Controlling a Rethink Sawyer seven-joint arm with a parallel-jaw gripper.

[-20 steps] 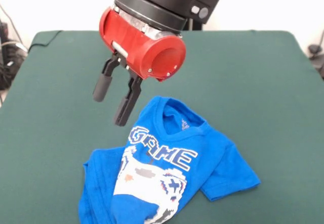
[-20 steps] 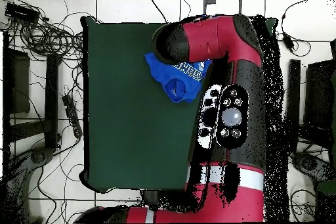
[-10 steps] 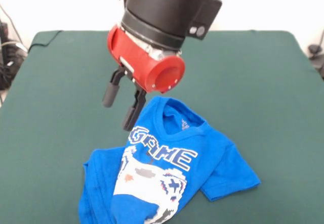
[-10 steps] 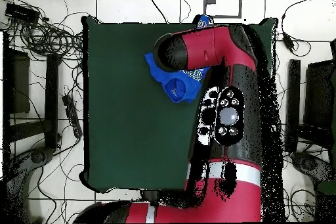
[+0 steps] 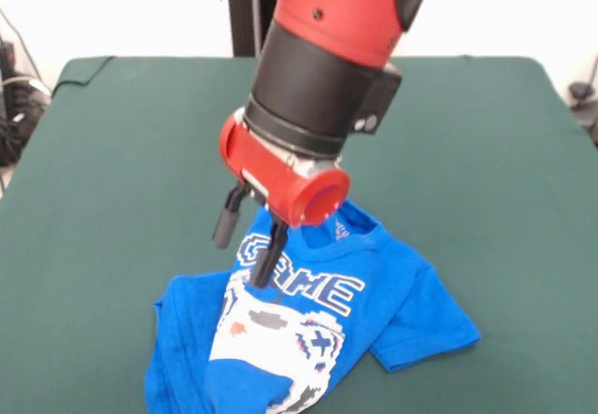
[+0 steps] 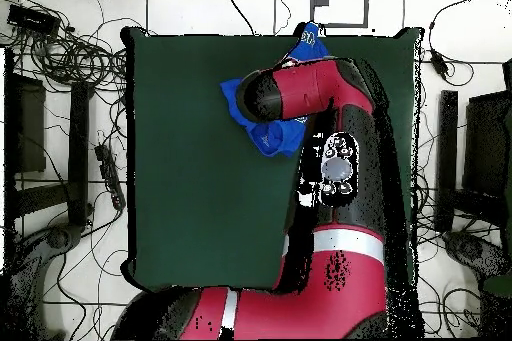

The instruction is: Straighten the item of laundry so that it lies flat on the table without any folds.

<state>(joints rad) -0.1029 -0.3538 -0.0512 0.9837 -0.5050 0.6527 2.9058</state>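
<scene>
The blue T-shirt (image 5: 318, 325) lies on the green table (image 5: 112, 152), near the front edge in the front view. It is not flat yet. The bottom part is bunched up and folded over on one side, and one sleeve sticks out to the other side. The white word "GAME" and the game-controller picture face up. From overhead, only bits of the T-shirt (image 6: 262, 135) peek out from under the arm.

The gripper (image 5: 245, 248) hangs right over the top of the shirt, close to the letters. Its two black fingers (image 5: 225, 224) are spread apart with nothing between them. One finger's tip looks like it is just at the cloth, but I cannot tell if it is touching.

I think the step now is to come down and grab a bit of the shirt. To do it well, the gripper should go down softly and pinch only the top layer. Pinching near an edge or the collar would be better than the middle of the picture. Then it should pull away from the bunched side, low and slow, so the fold opens out. Lifting too high could make the shirt flop into a new fold.

Counting: one T-shirt, one table, one red and black robot arm (image 6: 320, 87), one gripper with two fingers.
</scene>
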